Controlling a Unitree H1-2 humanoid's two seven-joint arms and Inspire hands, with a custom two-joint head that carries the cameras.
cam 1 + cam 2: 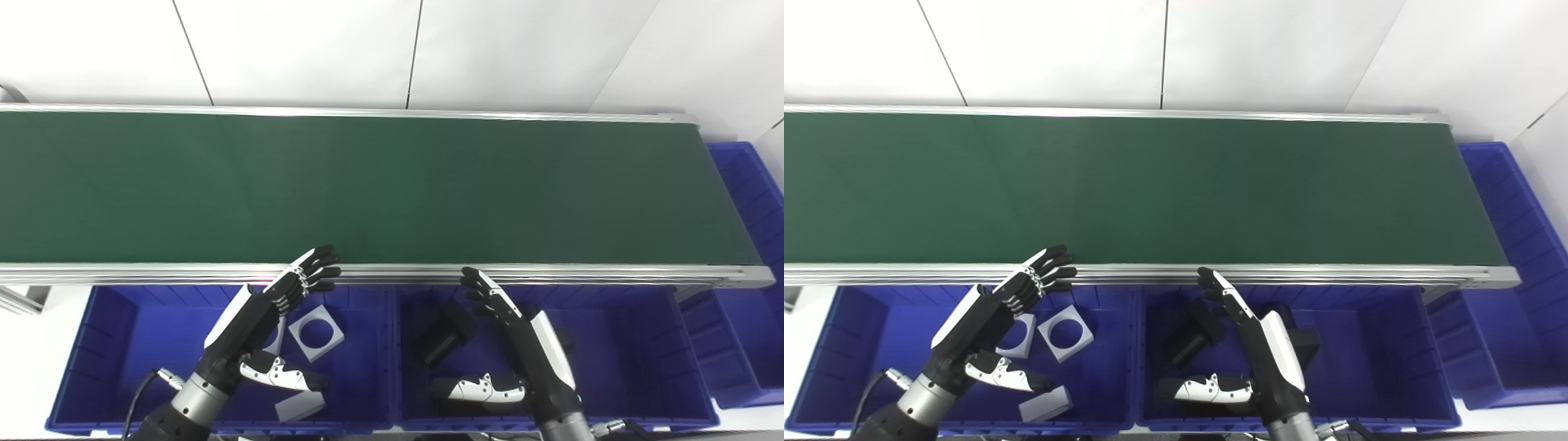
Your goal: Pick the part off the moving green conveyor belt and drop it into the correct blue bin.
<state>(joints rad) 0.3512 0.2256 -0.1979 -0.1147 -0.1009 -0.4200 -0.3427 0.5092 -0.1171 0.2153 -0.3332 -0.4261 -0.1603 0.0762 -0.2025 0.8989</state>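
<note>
Green conveyor belt [367,190] carried no part in either view. Just below its near rail, left blue bin [110,343] held grey square parts with round holes [316,334]; middle blue bin [637,343] held black parts [441,337]. Left hand [269,312] and right hand [514,331] hovered over those bins, fingers spread, grasping nothing, fingertips at the rail.
</note>
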